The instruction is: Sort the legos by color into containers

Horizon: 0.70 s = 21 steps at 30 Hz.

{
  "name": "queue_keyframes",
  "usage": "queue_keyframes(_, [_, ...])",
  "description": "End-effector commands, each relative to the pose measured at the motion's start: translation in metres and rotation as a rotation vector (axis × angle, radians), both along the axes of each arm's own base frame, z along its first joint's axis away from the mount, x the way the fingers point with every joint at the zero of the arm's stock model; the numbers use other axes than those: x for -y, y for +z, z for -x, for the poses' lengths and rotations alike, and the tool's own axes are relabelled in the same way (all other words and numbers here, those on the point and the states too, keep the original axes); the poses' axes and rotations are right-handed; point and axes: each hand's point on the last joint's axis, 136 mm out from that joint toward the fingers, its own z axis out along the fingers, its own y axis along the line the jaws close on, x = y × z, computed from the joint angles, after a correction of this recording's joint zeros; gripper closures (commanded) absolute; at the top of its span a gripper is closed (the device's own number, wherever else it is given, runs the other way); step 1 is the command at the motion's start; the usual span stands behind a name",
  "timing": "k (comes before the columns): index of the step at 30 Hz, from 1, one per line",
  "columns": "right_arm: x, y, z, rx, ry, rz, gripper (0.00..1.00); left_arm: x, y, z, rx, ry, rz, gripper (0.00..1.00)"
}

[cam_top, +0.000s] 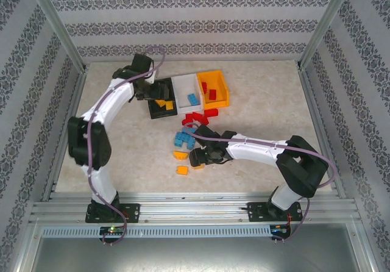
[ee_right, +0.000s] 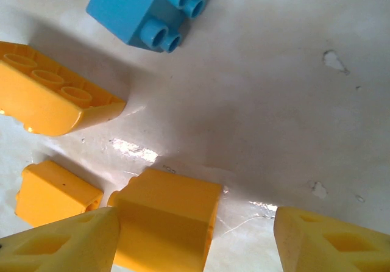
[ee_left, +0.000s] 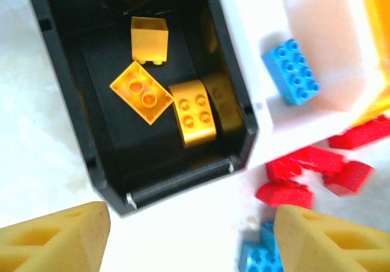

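Observation:
Three yellow legos (ee_left: pixel 141 92) lie in the black bin (ee_left: pixel 79 119). My left gripper (ee_left: pixel 192 241) hangs open and empty over that bin's back left part in the top view (cam_top: pixel 162 93). The white bin (cam_top: pixel 181 82) holds a blue lego (ee_left: pixel 291 71); the orange-yellow bin (cam_top: pixel 220 99) holds red ones (cam_top: pixel 210 92). My right gripper (ee_right: pixel 195 241) is open, low over the table, around a yellow lego (ee_right: pixel 167 223). That lego touches the left finger and stands clear of the right finger (ee_right: pixel 332 241). Two more yellow legos (ee_right: pixel 49 101) and a blue one (ee_right: pixel 146 7) lie close by.
Loose red legos (cam_top: pixel 198 118) lie on the table just in front of the bins, a cluster of blue ones (cam_top: pixel 183 139) nearer. A yellow lego (cam_top: pixel 182 170) sits toward the front. Metal frame rails (cam_top: pixel 183 208) border the table.

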Motion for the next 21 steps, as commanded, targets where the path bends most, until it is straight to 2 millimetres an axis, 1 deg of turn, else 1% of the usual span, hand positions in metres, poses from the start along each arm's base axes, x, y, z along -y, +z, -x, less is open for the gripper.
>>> queue_keyframes(1, [-0.004,-0.005,0.005,-0.007,0.032,0.043,0.31,0.006,0.016,0.028,0.027,0.005,0.072,0.26])
queue_keyframes(6, [-0.014,-0.012,0.009,-0.016,0.064,0.076,0.30,0.001,0.019,0.070,0.010,-0.001,0.100,0.21])
queue_keyframes(10, [-0.016,-0.018,0.010,-0.021,0.070,0.103,0.30,-0.005,0.026,0.095,0.010,-0.010,0.095,0.18])
queue_keyframes(14, [-0.016,-0.019,0.009,-0.012,0.059,0.110,0.33,-0.012,0.028,0.117,0.023,-0.013,0.083,0.16])
queue_keyframes(16, [-0.016,-0.017,0.007,-0.002,0.054,0.111,0.38,-0.018,0.024,0.124,0.020,-0.009,0.061,0.15])
queue_keyframes(21, [-0.017,-0.006,0.003,0.031,0.047,0.097,0.59,-0.027,0.009,0.140,-0.002,-0.006,0.032,0.13])
